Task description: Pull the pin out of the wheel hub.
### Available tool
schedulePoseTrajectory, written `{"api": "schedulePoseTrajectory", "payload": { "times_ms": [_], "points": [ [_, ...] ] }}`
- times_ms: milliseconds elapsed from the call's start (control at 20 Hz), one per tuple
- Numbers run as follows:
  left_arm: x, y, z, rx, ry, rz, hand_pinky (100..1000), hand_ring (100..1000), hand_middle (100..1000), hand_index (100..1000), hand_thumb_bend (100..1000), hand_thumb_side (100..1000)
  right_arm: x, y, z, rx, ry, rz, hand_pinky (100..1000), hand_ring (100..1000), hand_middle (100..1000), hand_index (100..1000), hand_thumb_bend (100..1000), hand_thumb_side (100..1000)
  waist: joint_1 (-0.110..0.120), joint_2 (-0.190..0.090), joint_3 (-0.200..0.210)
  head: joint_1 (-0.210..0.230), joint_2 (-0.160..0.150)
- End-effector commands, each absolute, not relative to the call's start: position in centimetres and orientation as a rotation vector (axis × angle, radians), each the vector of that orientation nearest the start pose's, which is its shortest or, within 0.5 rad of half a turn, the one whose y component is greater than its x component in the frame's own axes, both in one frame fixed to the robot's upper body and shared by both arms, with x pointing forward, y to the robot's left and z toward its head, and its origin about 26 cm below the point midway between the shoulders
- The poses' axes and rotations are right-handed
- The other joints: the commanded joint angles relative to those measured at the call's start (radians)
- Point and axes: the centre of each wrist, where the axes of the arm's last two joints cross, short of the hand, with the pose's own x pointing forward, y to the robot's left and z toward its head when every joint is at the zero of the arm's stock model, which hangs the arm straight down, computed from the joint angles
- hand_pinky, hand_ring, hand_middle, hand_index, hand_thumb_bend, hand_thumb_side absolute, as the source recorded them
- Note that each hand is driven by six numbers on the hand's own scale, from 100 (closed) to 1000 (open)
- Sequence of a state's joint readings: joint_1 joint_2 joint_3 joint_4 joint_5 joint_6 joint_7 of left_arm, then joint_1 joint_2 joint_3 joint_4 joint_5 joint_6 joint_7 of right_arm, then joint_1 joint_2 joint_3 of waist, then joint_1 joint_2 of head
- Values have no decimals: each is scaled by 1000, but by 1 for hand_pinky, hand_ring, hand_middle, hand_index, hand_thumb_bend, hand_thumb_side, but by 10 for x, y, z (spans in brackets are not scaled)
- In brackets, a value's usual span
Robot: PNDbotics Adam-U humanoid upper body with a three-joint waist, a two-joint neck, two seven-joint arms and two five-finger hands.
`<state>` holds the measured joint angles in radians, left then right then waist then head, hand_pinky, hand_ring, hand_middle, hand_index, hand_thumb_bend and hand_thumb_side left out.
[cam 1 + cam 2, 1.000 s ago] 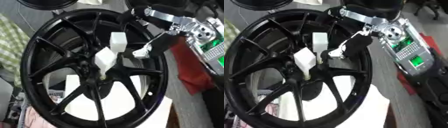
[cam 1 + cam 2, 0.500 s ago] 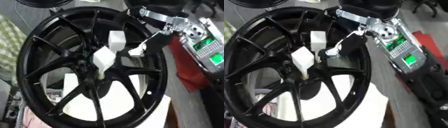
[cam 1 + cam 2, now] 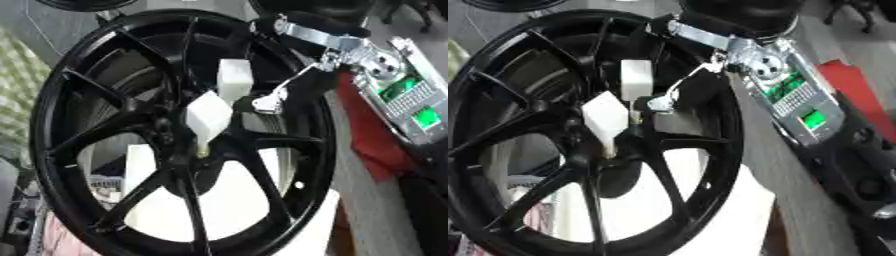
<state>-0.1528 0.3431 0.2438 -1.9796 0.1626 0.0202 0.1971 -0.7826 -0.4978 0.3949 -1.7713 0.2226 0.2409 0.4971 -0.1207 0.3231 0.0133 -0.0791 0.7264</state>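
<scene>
Right hand (image 3: 267, 102): reaching in from upper right over the rim, fingertips at the hub; whether spread or pinching cannot be told. Pin (image 3: 208, 120): white blocky head, slim shank seated in the black wheel hub (image 3: 179, 145), just left of and below the fingers. Likely light, rigid, smooth; grasp the head

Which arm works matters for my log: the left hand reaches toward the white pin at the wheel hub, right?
No, the right hand; the left eye view shows it reaching from the upper right toward the white pin at the wheel hub.
</scene>
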Motion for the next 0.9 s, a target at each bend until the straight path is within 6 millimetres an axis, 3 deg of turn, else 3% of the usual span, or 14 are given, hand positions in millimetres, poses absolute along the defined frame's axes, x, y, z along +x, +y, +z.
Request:
{"api": "schedulePoseTrajectory", "payload": {
  "times_ms": [50, 900],
  "points": [
    [277, 337, 187, 378, -2192, 97, 711, 640, 530, 665, 100, 783, 351, -168, 273, -226, -1835, 1465, 1000, 899, 694, 812, 462, 175, 5, -13, 1, -4, -15],
    [278, 336, 187, 373, -2196, 89, 712, 640, 531, 666, 100, 784, 358, -172, 267, -229, -1824, 1455, 994, 891, 639, 773, 394, 170, 2, -1, 14, -18, -34]
  ]
}}
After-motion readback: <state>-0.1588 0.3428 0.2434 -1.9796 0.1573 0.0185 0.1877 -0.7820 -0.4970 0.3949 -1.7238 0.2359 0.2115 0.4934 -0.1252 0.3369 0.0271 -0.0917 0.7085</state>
